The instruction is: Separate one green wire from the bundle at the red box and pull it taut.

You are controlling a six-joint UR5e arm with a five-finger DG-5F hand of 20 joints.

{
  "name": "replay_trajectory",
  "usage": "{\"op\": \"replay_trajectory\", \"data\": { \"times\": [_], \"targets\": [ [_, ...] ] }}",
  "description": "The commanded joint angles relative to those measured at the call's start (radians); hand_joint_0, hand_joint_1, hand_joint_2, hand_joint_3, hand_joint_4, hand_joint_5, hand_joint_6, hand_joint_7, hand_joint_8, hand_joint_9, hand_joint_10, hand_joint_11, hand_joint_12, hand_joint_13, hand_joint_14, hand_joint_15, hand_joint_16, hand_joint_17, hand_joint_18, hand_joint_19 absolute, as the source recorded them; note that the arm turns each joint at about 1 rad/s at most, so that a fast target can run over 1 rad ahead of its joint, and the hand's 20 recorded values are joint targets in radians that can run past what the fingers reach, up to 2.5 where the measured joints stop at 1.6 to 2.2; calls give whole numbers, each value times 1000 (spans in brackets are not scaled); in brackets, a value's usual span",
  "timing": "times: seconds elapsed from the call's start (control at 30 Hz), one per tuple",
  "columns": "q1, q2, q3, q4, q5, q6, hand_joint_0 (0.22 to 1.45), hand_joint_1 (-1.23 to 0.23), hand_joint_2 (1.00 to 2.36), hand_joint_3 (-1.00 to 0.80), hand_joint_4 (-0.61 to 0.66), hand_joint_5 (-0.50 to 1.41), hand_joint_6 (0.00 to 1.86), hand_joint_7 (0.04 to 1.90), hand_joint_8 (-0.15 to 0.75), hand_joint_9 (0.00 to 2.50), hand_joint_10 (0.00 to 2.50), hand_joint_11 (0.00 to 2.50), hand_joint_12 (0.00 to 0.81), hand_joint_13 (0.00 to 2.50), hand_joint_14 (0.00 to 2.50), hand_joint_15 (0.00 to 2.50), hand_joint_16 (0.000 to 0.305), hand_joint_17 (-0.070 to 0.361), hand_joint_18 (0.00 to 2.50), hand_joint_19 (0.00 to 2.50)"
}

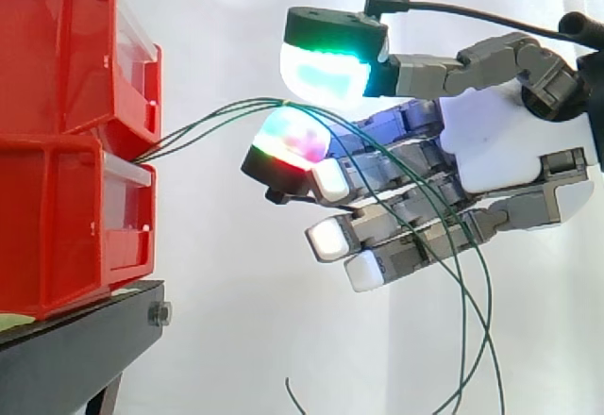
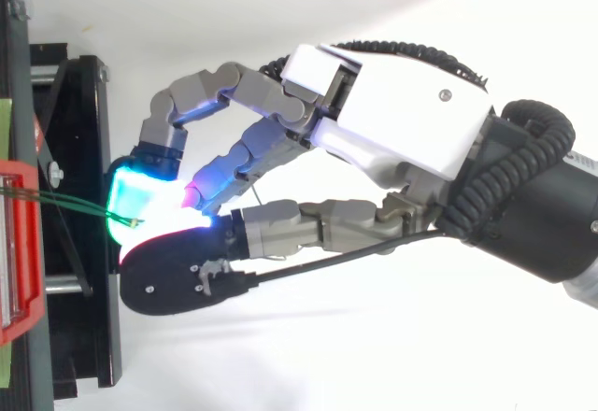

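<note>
At 9 o'clock in the side view, two red bins (image 1: 57, 226) sit stacked on a black stand (image 1: 66, 358). Seen from above, the stand (image 2: 84, 243) is a dark frame along the 9 o'clock edge, with a red bin rim (image 2: 19, 243) at its outer side.

From the gap between the upper and lower bin, the green wires (image 1: 260, 106) come out as a small fan. Their long axis lies roughly level, pointing from 9 toward 3 o'clock and rising a little toward 2 o'clock as the strands draw together. This stretch looks nearly straight with a slight upward bow. In the top view the wires (image 2: 75, 204) run the same way, from the bin edge toward 3 o'clock, and end at the glowing pads.

There the fingers (image 1: 288, 141) are curled and grasping the wires. The strands pass over a pad glowing red and green, just under a second pad that glows green and white. From above, a cyan-green pad and a black-backed pad meet on the strands.

Past the pads the wires bend over and droop toward 5 o'clock, crossing the other fingers in loose arcs. One free end curls up near 6 o'clock.

The hand (image 1: 500, 141) reaches in from 3 o'clock, its white palm (image 2: 402, 112) well apart from the bins.

Behind everything hangs a white curtain (image 1: 236, 292).
</note>
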Motion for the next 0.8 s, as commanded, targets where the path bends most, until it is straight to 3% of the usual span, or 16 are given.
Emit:
{"op": "replay_trajectory", "data": {
  "times": [0.0,0.33,0.53,0.77],
  "targets": [
    [0,0,1,0,0,0,518,-660,1000,-500,70,-162,882,936,250,1076,20,702,347,930,23,619,51,114,766,568],
    [-6,-2,4,0,-2,-3,571,-614,1004,-467,59,-162,874,959,241,1080,22,692,336,925,22,630,48,108,741,581],
    [-14,-2,3,12,-14,-9,599,-751,1013,-304,39,-165,878,991,238,1062,20,698,336,918,23,627,47,107,731,582],
    [-17,-2,-5,17,-15,-14,688,-900,1001,-498,-3,-174,889,939,219,1022,21,694,326,900,23,614,47,105,736,559]
  ]
}}
